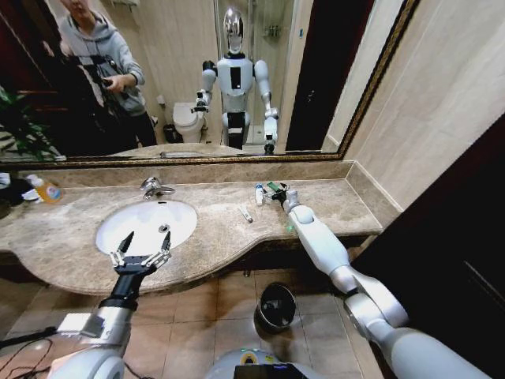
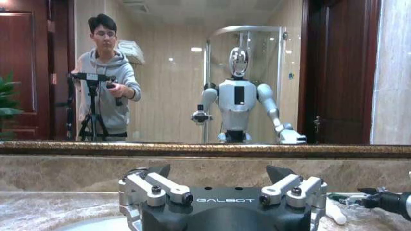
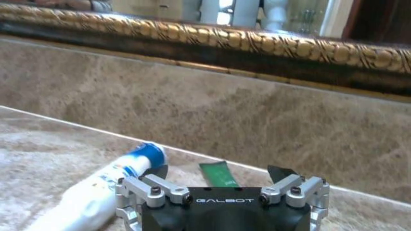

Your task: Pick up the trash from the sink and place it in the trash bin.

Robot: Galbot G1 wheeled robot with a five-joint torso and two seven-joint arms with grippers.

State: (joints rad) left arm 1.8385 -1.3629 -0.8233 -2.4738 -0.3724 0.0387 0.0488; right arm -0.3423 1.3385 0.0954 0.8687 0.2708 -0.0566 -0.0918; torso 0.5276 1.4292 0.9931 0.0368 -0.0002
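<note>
Right gripper: the right gripper (image 1: 276, 190) is stretched out to the back of the marble counter (image 1: 213, 225), close to the wall under the mirror (image 1: 197, 79); its fingers stand apart, holding nothing.
Green tube: a flat green tube (image 3: 215, 173) lies on the stone directly ahead of that gripper, its near end between the spread fingertips; whether they touch it cannot be told.
White tube: a white tube with a blue end (image 3: 112, 185) lies just beside the green one, outside the fingers.
Other trash: a small white piece (image 1: 246, 213) rests on the counter between the basin and the right gripper.
Left gripper: the left gripper (image 1: 142, 251) hovers over the front rim of the sink (image 1: 146, 225), fingers splayed and empty.
Trash bin: the black trash bin (image 1: 275, 306) stands on the tiled floor below the counter's edge.
</note>
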